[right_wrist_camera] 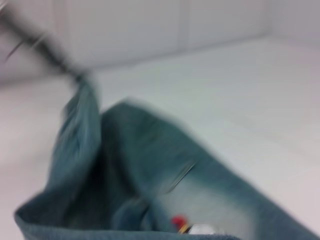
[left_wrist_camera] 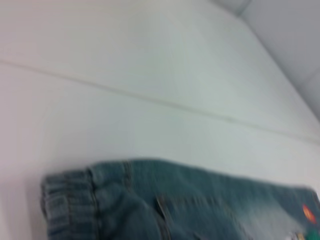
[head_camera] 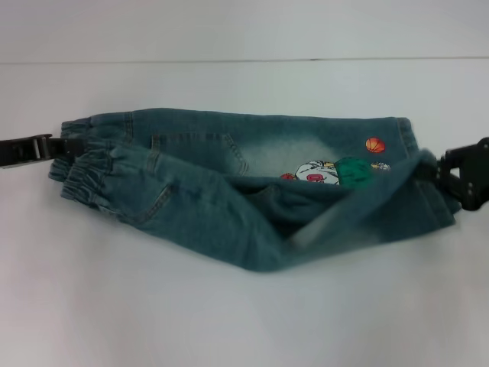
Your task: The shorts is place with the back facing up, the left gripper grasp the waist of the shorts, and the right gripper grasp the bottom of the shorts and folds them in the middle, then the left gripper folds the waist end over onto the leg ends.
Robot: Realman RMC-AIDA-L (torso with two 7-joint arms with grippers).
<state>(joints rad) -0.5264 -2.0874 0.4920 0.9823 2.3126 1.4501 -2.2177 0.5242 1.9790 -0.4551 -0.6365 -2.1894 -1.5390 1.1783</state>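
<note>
White tabletop fills my head view, a thin seam running across its far part. On it the shorts lie stretched sideways, half folded lengthwise, near layer draped over the far one. Left gripper is clenched on the waist of the shorts, the ruffled elastic band at the left end. Right gripper has the bottom of the shorts pinched at the right end, cloth bunching there. Orange basketball patch and cartoon player patch show beside that end. My left wrist view adds the waistband's gathers up close; neither wrist view shows its own fingers. Right wrist view looks into the lifted denim fold.
</note>
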